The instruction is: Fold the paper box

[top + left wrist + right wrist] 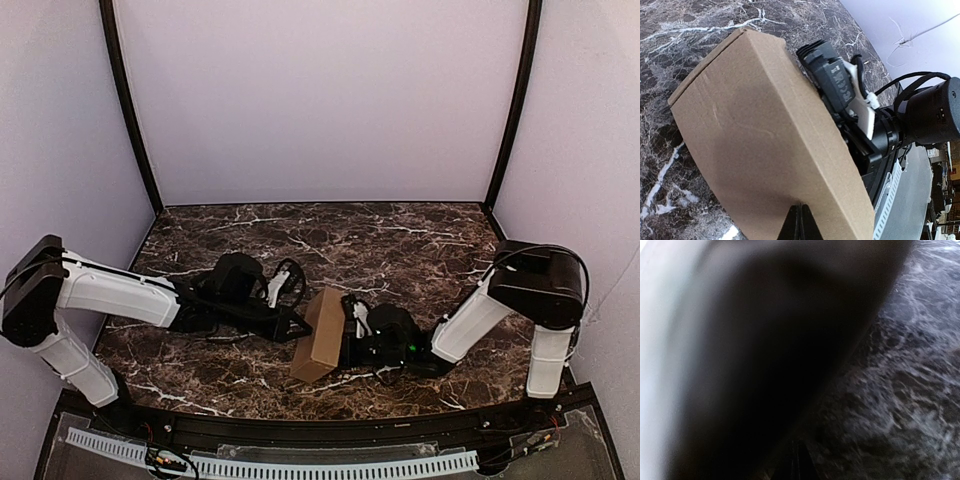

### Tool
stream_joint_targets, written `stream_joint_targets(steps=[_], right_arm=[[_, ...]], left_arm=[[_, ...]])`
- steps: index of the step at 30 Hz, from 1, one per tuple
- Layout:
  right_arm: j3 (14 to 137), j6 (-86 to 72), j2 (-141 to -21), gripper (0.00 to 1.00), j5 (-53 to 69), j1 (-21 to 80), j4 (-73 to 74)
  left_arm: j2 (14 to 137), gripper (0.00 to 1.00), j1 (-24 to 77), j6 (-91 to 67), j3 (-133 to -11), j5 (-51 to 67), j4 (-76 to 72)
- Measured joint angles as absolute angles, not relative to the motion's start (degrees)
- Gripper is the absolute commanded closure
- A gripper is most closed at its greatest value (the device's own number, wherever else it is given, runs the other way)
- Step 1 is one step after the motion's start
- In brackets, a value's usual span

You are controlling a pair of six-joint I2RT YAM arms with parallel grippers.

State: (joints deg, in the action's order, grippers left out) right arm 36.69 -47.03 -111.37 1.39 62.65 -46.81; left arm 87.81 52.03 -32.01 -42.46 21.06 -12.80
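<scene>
Top external view: by the middle of the surface's (400, 240) near edge, the paper box (322, 335) sits squeezed between the clenched left hand (298, 325) and clenched right hand (350, 335), neither grasping it. Even, opposed pressure should keep its creases square. Dark marbled surface; pale walls (320, 100) behind.

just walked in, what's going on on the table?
Both arms are working a brown box near the middle of the table. It already looks like a folded-up carton rather than a flat sheet. The left claw is shut, with its tip against one broad face. The right claw is also shut and sits against the opposite side. Neither appears to grip the box; they seem to press it from both sides. The right wrist view is too blurred to add anything.
</scene>
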Motion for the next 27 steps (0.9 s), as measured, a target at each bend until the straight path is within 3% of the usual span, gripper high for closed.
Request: stream_joint_targets(steps=[7, 14, 16, 19, 22, 25, 27], right_arm=[[31.64, -45.74, -105.14, 1.00, -0.82, 61.41, -42.61], [31.31, -42.61, -97.76, 1.00, -6.48, 60.47, -28.86], [31.33, -41.52, -95.61, 0.95, -8.36, 60.40, -24.82], [31.42, -39.59, -92.40, 0.78, -11.18, 60.12, -19.44], [31.79, -36.71, -89.25, 0.60, -14.09, 59.59, -15.11], [32.58, -34.15, -86.30, 0.38, -16.73, 58.74, -11.70], [33.30, -33.01, -84.68, 0.10, -17.96, 57.89, -9.80]], left_arm=[[91.31, 1.00, 52.25, -31.97, -42.83, 21.19, -11.90], [91.39, 1.00, 52.29, -31.05, -44.40, 19.77, -10.15], [91.37, 0.99, 52.27, -30.41, -45.08, 18.81, -9.32], [91.24, 0.98, 51.94, -29.47, -45.89, 17.50, -7.70], [90.80, 0.88, 51.33, -28.40, -46.94, 15.90, -5.13], [89.86, 0.63, 50.52, -26.61, -48.77, 13.63, -1.54], [88.82, 0.49, 50.00, -25.54, -50.33, 11.66, 0.89]])
